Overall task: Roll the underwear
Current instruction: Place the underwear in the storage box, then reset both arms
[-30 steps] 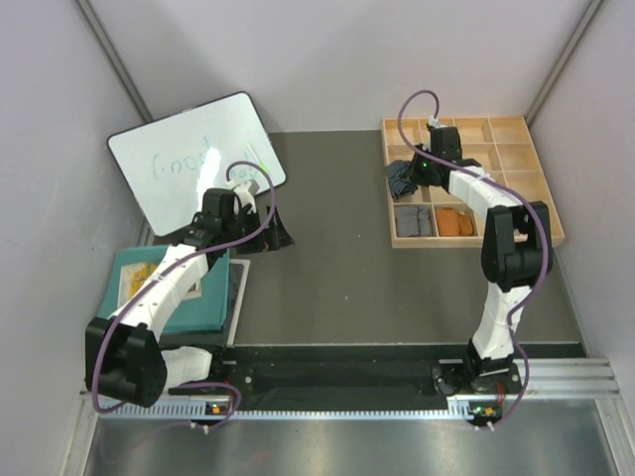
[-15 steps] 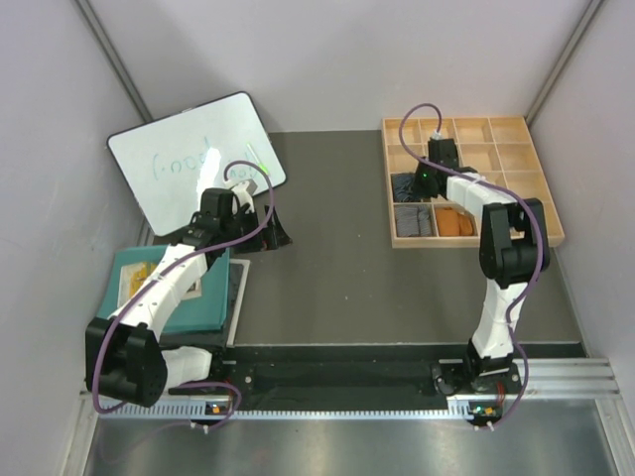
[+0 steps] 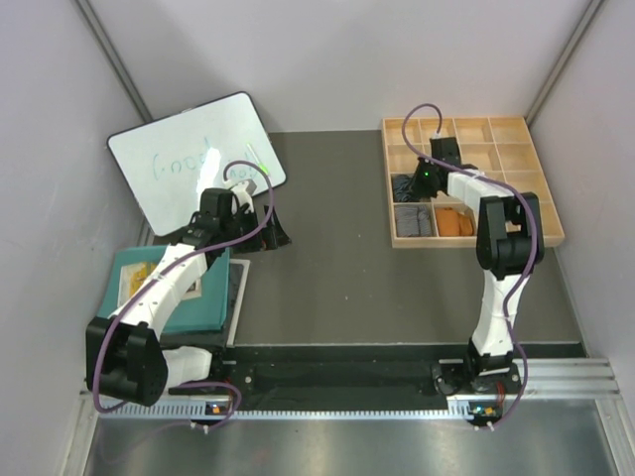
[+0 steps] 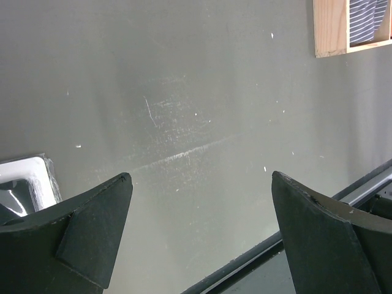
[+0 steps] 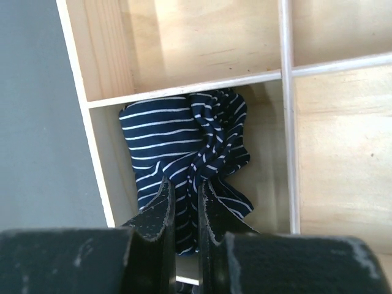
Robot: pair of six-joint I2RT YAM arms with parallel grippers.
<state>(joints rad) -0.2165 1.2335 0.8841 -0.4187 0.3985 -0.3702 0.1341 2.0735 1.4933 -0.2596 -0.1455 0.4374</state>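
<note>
Navy white-striped underwear point(image 5: 177, 147) lies bunched in a compartment of the wooden divider tray point(image 3: 476, 244): middle row, the cell at the tray's left edge, next to the grey bench point(image 3: 327, 268). The right end effector point(image 5: 185, 191) is down in that cell with its fingers almost together, pinching a gathered fold of the striped cloth between the tips. The fabric fans out from the pinch toward the cell's far wall.

From the top view, the right arm reaches over the tray with its wrist above the middle row. Grey pinstriped underwear point(image 3: 412, 220) sits in the near-row cell directly in front of the navy pair. Rust-orange underwear point(image 3: 454, 222) is in the next cell to the right. Both look bundled; detail is too small to say more.

The left end effector point(image 4: 199, 177) is wide open and holds nothing, with only scuffed bench surface between its black fingers. It hovers on the left side of the bench, well apart from the tray, near a whiteboard point(image 3: 189, 164) with faint green writing. A teal mat point(image 3: 203, 302) lies at the left edge under the left arm.
</note>
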